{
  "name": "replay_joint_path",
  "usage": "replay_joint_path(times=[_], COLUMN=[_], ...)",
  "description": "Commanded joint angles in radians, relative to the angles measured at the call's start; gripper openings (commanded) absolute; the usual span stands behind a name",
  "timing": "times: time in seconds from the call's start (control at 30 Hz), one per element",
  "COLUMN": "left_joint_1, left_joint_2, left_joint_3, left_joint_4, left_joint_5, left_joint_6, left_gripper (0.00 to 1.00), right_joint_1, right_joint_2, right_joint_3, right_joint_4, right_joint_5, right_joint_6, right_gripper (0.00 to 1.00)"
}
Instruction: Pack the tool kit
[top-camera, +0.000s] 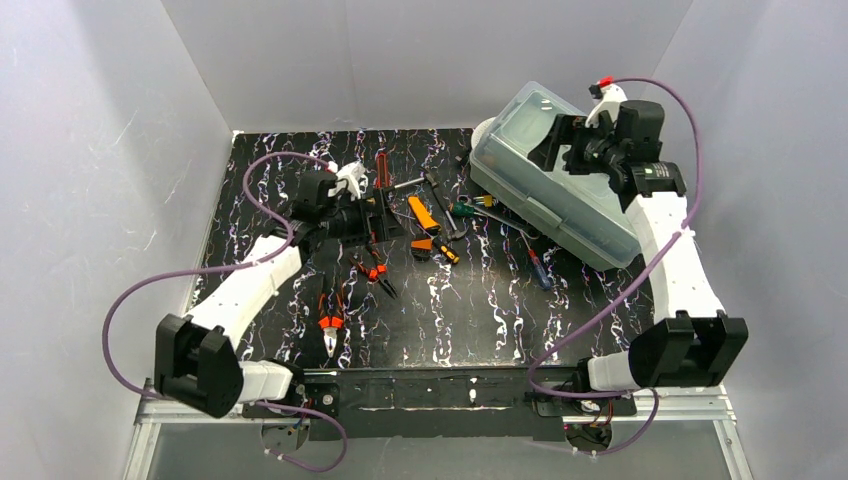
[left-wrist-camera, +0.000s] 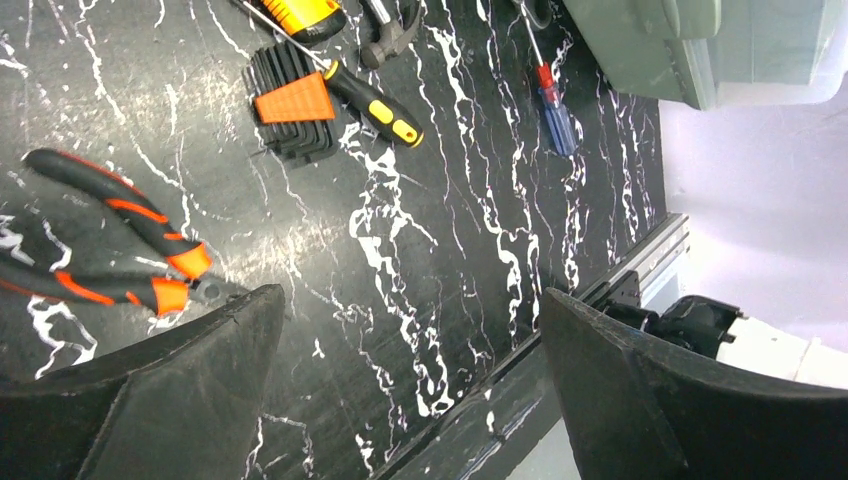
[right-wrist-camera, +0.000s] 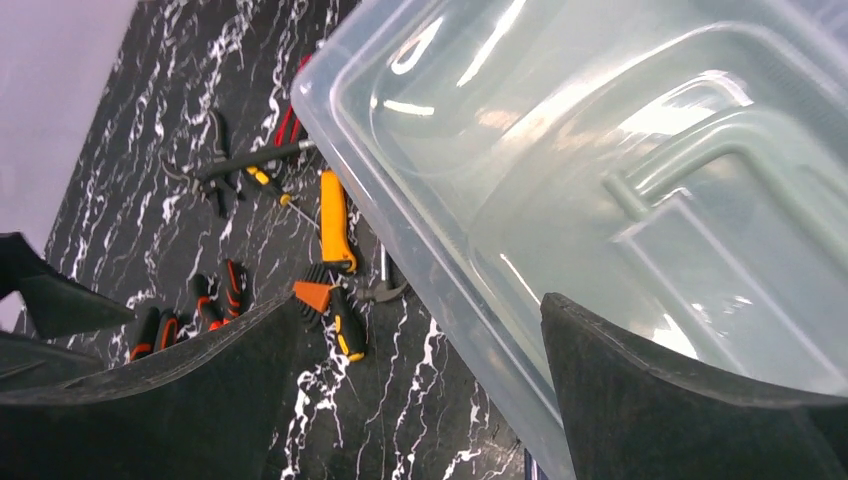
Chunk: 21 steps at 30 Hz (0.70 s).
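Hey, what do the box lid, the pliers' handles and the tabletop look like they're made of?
Box lid: clear, glossy plastic; you can see through it, and it shows bright reflections.
Pliers' handles: probably a rubbery black grip with orange inlays, matte.
Tabletop: black with white marble veining, slightly shiny; stone or printed sheet, unclear.

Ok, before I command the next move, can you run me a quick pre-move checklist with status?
1. Left gripper empty and open: ok, jaws wide, above the table beside the orange-handled pliers.
2. Right gripper empty and open: ok, over the clear lid.
3. Lid off the pale-green box: not ok, it is still on.
4. Latches released: cannot tell.
5. Tools packed: not ok; pliers, hex key set and blue screwdriver lie on the table.
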Motion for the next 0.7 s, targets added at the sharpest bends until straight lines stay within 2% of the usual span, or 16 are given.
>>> replay_joint_path(times=[0.0,0.2,0.3,0.4,0.53,0.6,0.63,0.67], left_joint_1=[-0.007,-0.007,-0.006,-0.003,-0.002,-0.002,-0.003,-0.004], left_joint_2=[0.075,0.176,0.252,0.328,0.451,0.529,0.573,0.614], left_joint_3=[0.066,0.198,0.301,0.402,0.486,0.55,0.576,0.597], left_joint_4=[0.085,0.153,0.178,0.217,0.363,0.443,0.491,0.553], left_joint_5=[0.03,-0.071,-0.081,-0.055,-0.011,0.022,0.04,0.053], left_joint_6=[-0.057,-0.099,-0.112,-0.123,-0.19,-0.245,-0.281,-0.315], left_gripper=[1.0,1.0,1.0,0.99,0.99,0.99,1.0,1.0], right_joint_1=[-0.018,-0.037,-0.049,-0.052,-0.066,-0.085,-0.088,-0.091], right_joint_2=[-0.076,-0.101,-0.089,-0.065,-0.102,-0.126,-0.131,-0.129], right_joint_3=[0.044,0.071,0.093,0.15,0.069,0.023,0.015,0.016], right_joint_4=[0.05,0.06,0.061,-0.009,0.015,0.059,0.068,0.066], right_joint_5=[0.02,0.181,0.288,0.37,0.469,0.48,0.483,0.487], right_joint_6=[0.001,-0.04,-0.041,-0.006,0.025,0.033,0.039,0.048], right_gripper=[0.97,0.98,0.98,0.98,0.9,0.78,0.63,0.39])
